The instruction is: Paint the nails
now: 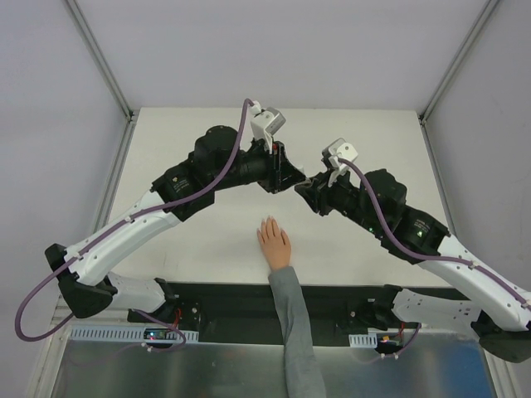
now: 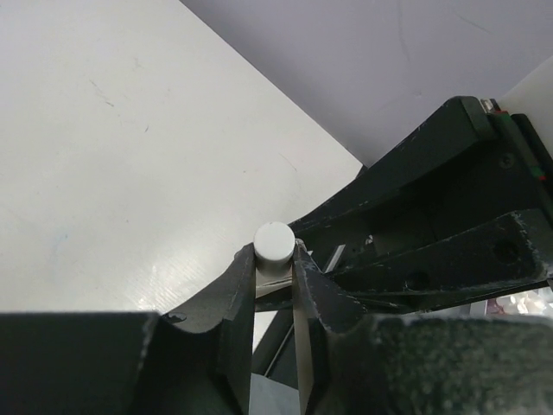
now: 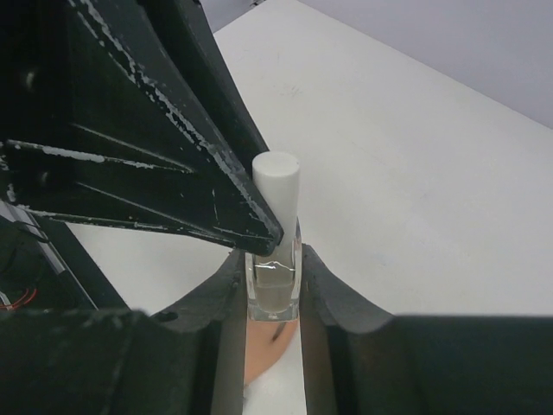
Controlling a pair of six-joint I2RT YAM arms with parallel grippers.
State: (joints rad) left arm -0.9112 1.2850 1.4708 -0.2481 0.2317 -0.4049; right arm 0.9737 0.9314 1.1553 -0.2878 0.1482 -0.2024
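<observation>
Uncapping stage, above the table point(image 1: 373, 141): my right gripper point(image 1: 304, 187) clamps the clear bottle point(image 3: 273, 294); my left gripper point(image 1: 290, 177) pinches narrow on its white cap point(image 2: 275, 242); the nails point(image 1: 267, 222) lie below, on the hand point(image 1: 274, 243) flat near the arms' bases; next, I judge, a steady twist-and-lift.

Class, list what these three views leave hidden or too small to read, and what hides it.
Nails, top view: too small on the hand to tell from skin.
Bottle, top view: hidden between the two arms' jaws.
Bottle, left wrist view: left jaws cover all but the cap.
Hand, right wrist view: bottle and right jaws cover most.
</observation>
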